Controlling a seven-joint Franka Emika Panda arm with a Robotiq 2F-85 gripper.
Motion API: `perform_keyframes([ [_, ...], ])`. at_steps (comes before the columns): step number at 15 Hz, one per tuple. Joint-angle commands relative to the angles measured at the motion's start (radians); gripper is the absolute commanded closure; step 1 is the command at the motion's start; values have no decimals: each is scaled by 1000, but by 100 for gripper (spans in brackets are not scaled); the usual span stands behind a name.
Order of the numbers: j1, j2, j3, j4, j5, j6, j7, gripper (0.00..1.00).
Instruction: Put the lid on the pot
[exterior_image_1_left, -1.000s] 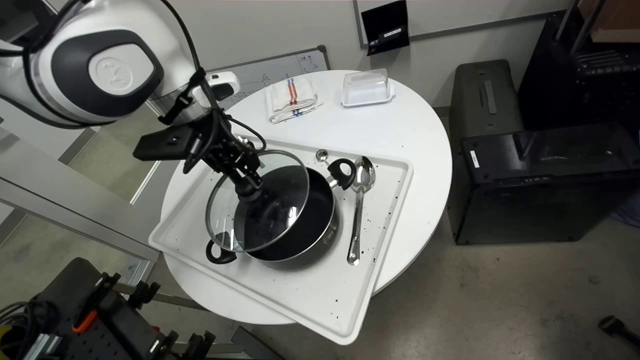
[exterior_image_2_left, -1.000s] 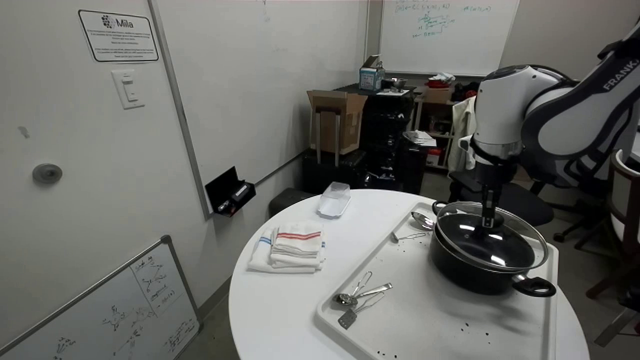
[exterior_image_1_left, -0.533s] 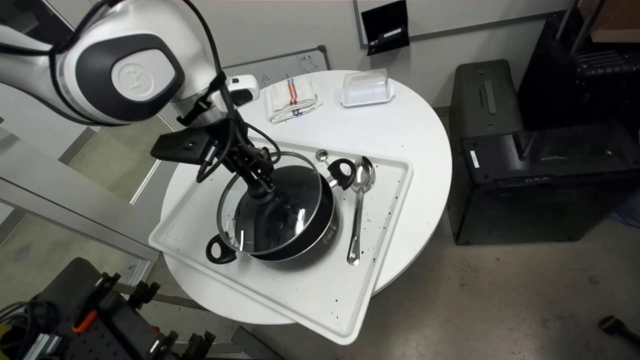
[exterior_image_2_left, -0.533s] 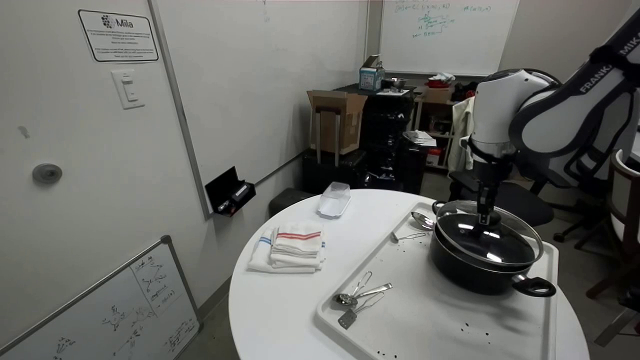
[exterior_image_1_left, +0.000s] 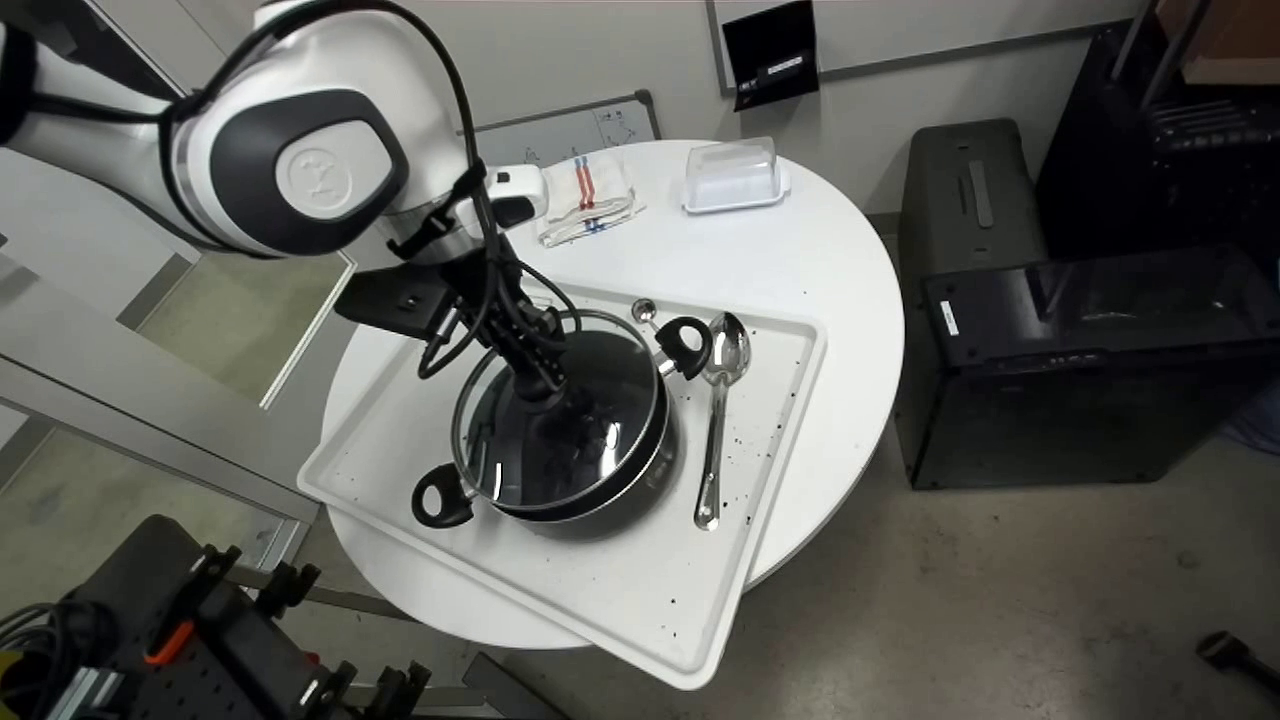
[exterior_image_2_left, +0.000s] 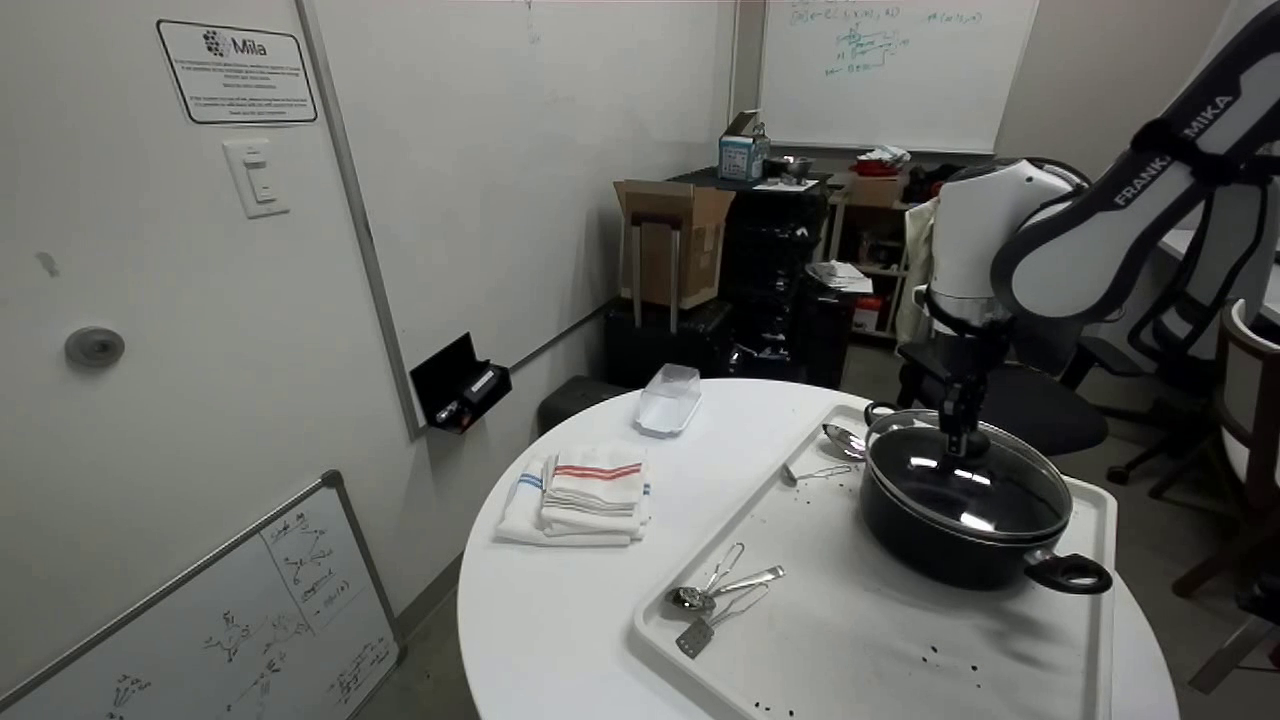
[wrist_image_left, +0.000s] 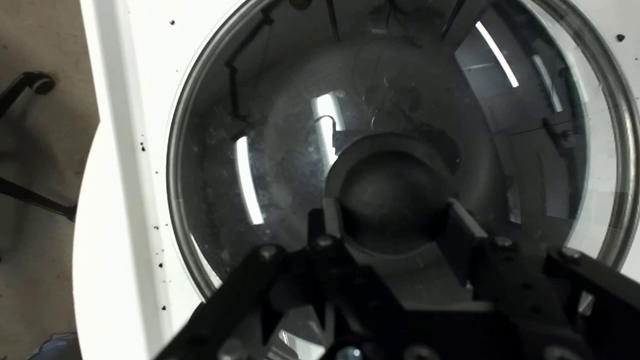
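Observation:
The round clear glass lid (exterior_image_1_left: 570, 455) with its metal rim is over the black pot (exterior_image_1_left: 655, 480). It also shows in an exterior view (exterior_image_2_left: 1000, 500) and in the wrist view (wrist_image_left: 290, 185). My gripper (exterior_image_1_left: 540, 388) holds the lid from above by its dark round knob (wrist_image_left: 392, 195). In the wrist view the fingers (wrist_image_left: 394, 217) stand on both sides of the knob. In an exterior view the lid lies close to the rim of the pot (exterior_image_2_left: 925, 545), nearly level. A thin dark strip of pot shows beyond the lid's lower right edge. Whether the rims touch cannot be told.
The pot stands on a white tray (exterior_image_1_left: 620, 600) on a round white table (exterior_image_2_left: 570, 620). A large metal spoon (exterior_image_1_left: 715, 440) lies beside the pot. Small metal utensils (exterior_image_2_left: 700, 625) lie in a tray corner. Folded towels (exterior_image_2_left: 595, 495) and a clear-topped dish (exterior_image_2_left: 668, 408) are farther off.
My gripper has carried the lid sideways over the pot, rightward in an exterior view, and lower. The lid now covers more of the pot and is closer to its rim. The pot has not moved.

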Motion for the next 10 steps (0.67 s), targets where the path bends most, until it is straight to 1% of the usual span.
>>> perform_keyframes([
  [1, -4, 9, -4, 32, 22, -21, 9, 76],
  [10, -20, -2, -2, 10, 30, -15, -3, 76],
])
